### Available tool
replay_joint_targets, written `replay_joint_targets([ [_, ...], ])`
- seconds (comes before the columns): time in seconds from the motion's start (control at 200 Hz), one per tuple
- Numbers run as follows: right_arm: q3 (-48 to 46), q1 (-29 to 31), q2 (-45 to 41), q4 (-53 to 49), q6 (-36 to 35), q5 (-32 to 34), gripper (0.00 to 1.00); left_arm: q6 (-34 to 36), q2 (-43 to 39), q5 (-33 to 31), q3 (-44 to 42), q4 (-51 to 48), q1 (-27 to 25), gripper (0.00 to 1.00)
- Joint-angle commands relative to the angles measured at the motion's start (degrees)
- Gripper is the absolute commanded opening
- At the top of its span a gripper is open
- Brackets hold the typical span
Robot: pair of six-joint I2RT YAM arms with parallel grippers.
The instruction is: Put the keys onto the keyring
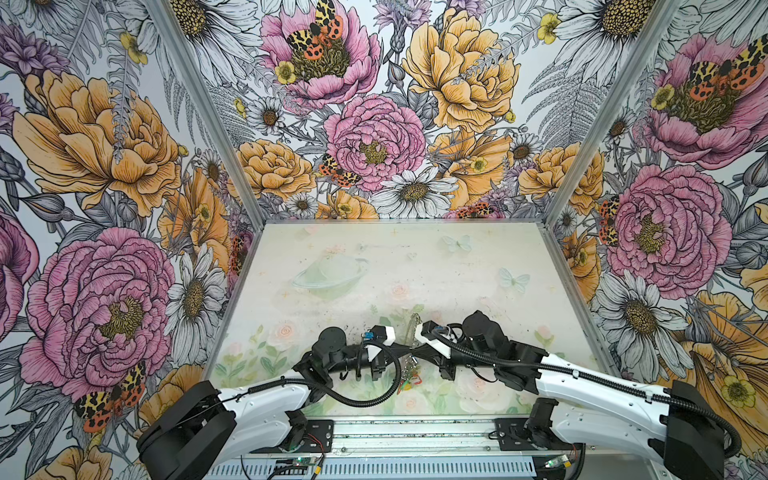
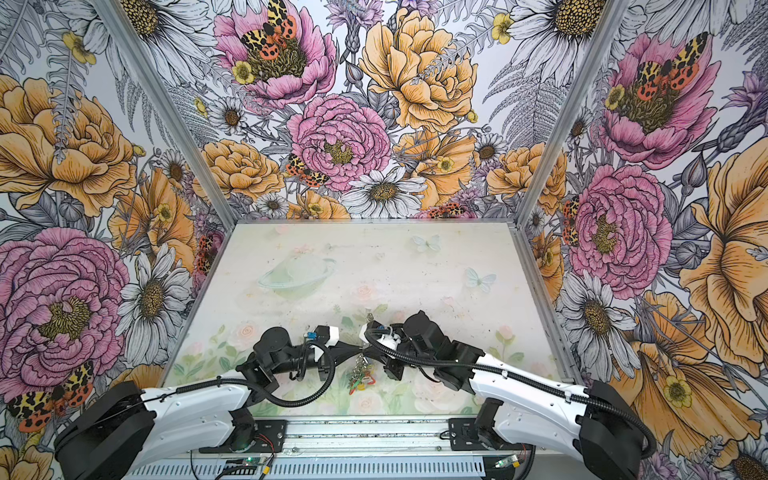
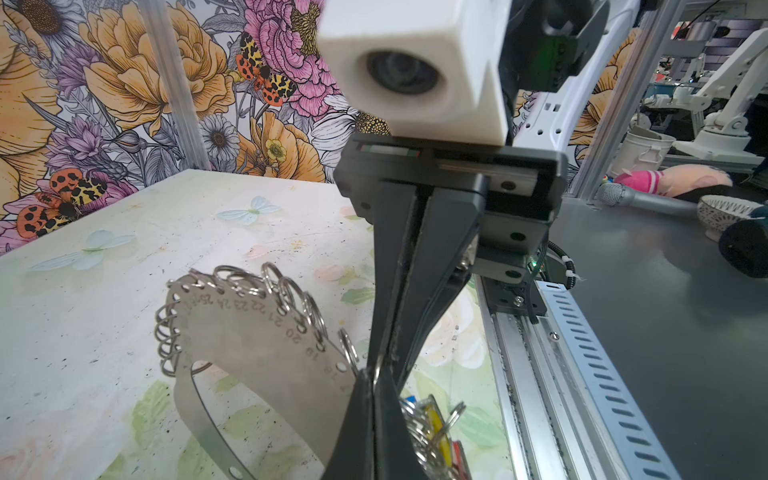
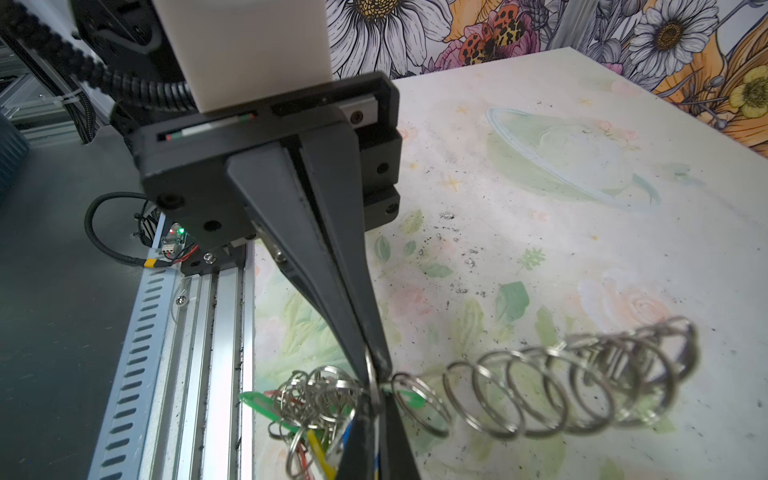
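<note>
**Two-arm pinch on a suspended keyring.** To the left of the keyring, the left gripper (image 3: 372,380) is shown fully closed, its tips nipped on the rim of the large flat brownish-grey oval metal keyring (image 3: 257,345). The keyring is held on edge, clear of the pale floral-printed table (image 1: 374,270), and is edged with small silver rings. At the keyring's rim, one small wire ring (image 4: 372,380) is caught where the opposing tips meet. Just below the keyring hangs a tangled bunch of keys with green, red and yellow plastic tags (image 2: 360,380). A sliver of a blue oblong plastic tag (image 3: 410,400) is visible within the bunch and is taken to belong to the small silvery key, whose blade cannot be made out. To the right of the keyring, the right gripper (image 4: 375,405) is likewise completely closed, apparently on the same wire ring. Several failures are judged possible. The thin wire may slip from either pinch, so the keyring would swing or drop. The ring may be twisted rather than opened if the tips are drawn apart. The tangled bunch may snag the blue-tagged key and block its threading.
</note>
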Motion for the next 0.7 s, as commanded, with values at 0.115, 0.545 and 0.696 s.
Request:
replay_joint_targets([
  [0.115,3.6,0.7,-0.1,0.6,-0.3,0.6,0.00,3.4,-0.7,-1.5,2.5,-3.7,-0.8,0.00],
  [0.545,3.5,1.1,1.5,3.7,0.8,-1.5,0.09,0.8,1.8,-0.5,2.0,2.0,-1.5,0.00],
  [0.696,3.5,1.1,1.8,3.7,0.7,-1.1,0.10,0.6,1.9,-0.4,2.1,2.3,-1.5,0.00],
])
